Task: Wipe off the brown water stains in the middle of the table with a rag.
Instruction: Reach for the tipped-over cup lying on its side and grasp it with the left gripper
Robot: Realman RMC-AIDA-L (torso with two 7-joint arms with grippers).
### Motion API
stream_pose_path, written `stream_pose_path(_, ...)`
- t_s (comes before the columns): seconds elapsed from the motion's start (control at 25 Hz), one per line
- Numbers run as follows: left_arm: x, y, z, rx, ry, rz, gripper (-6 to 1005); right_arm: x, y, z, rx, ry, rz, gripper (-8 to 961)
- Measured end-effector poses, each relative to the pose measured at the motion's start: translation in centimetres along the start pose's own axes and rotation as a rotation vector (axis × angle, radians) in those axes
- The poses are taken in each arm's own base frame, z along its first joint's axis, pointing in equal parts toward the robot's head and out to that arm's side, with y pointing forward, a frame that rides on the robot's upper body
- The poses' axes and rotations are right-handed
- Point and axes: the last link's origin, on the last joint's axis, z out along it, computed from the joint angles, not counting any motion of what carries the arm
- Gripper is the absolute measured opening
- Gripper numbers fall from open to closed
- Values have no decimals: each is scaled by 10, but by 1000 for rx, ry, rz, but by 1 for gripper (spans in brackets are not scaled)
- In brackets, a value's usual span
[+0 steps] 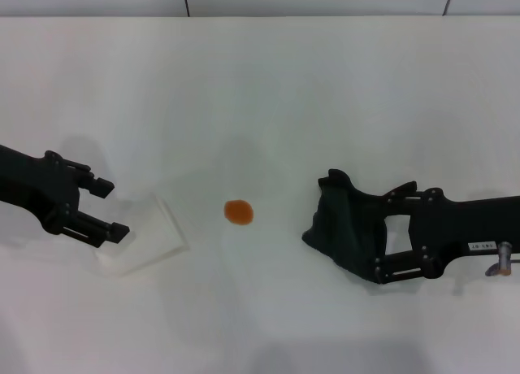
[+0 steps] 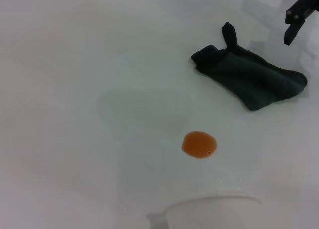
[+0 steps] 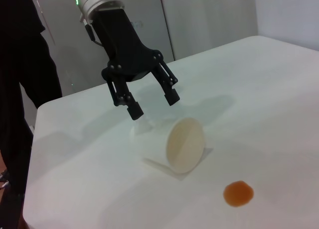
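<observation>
On the white table [image 1: 268, 81] a small round orange-brown stain [image 1: 238, 212] sits near the middle, untouched and with bare tabletop all round it. To its right in the head view lies the rag [image 1: 341, 228], a dark, folded cloth resting on the surface, well apart from the stain. The right gripper [image 1: 378, 240] is at the rag's far side from the stain, its black fingers lying along and over the cloth's edge; they are spread open and are not pinching the cloth. In the left wrist view the rag shows as a crumpled wedge with one corner sticking up, and only the tip of that gripper appears just beside it. The left gripper [image 1: 110, 207] hovers on the other side of the stain with its fingers spread apart and nothing between them. Just beside its fingertips a white cup [image 1: 146, 236] lies on its side — its round opening turned toward the stain, as the right wrist view shows — and the fingers are not touching it.
</observation>
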Motion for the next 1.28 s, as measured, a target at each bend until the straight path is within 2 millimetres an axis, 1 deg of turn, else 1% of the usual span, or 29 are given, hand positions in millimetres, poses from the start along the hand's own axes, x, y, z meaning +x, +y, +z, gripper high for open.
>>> stream_pose_path(0.16, -1, 1, 3, 0, 2, -5, 833, 1, 0, 0, -1, 1, 0, 841)
stream_pose_path(0.48, -4, 0, 15, -11, -24, -10, 832, 2, 1, 0, 0, 2, 3, 841)
stream_pose_path(0.68, -5, -2, 15, 0, -28, -5, 832, 2, 2, 1, -5, 4, 2, 841)
stream_pose_path(0.84, -1, -3, 16, 3, -30, 5, 832, 2, 2, 1, -7, 6, 1, 842)
stream_pose_path(1.12, 3, -2, 24, -11, -30, 12, 833, 3, 2, 1, -6, 6, 2, 842)
stream_pose_path(1.28, 3, -2, 25, -9, -28, 14, 833, 3, 2, 1, -4, 6, 4, 842)
